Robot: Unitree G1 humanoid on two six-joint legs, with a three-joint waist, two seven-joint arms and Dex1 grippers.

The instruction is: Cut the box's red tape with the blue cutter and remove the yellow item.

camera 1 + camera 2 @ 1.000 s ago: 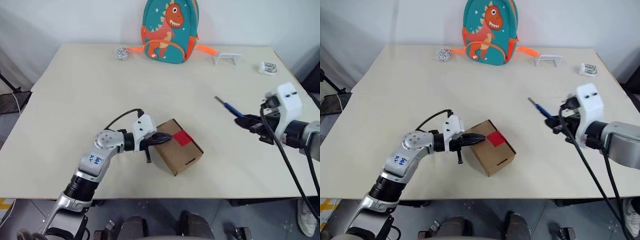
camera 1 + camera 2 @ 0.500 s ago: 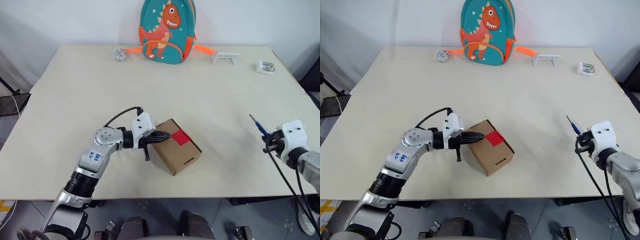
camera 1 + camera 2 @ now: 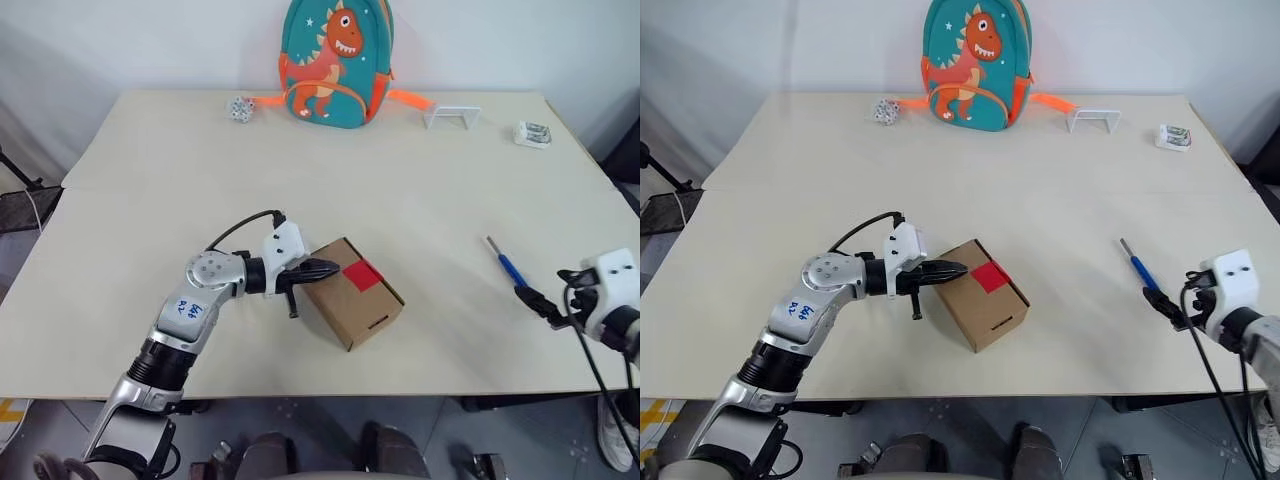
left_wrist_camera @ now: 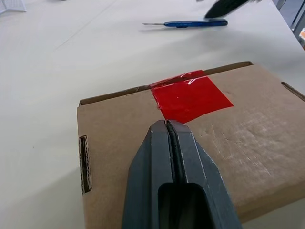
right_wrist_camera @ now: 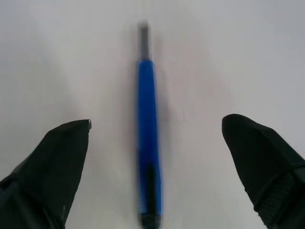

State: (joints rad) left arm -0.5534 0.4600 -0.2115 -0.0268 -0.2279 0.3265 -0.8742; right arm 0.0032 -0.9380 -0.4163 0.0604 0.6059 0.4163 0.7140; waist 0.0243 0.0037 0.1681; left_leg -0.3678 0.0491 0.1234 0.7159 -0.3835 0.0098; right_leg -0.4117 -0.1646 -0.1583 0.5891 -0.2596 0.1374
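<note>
The brown box (image 3: 355,305) sits near the table's front edge, with the red tape (image 3: 362,275) across its top seam. My left gripper (image 3: 335,270) is shut, its tip (image 4: 167,125) resting on the box top just short of the red tape (image 4: 190,98). To the right, the blue cutter (image 3: 508,265) lies flat on the table, dark end toward my right gripper (image 3: 545,303). In the right wrist view that gripper (image 5: 156,123) stands open, its fingers wide on either side of the blue cutter (image 5: 147,138) without touching it. The yellow item is hidden.
A teal dinosaur backpack (image 3: 335,62) stands at the table's far edge, with a small speckled ball (image 3: 240,108) to its left. A white wire stand (image 3: 452,116) and a small white object (image 3: 533,134) lie at the far right.
My right arm swung right and down with the blue cutter, then its fingers opened; the cutter now lies on the table. The left gripper and box stayed put.
</note>
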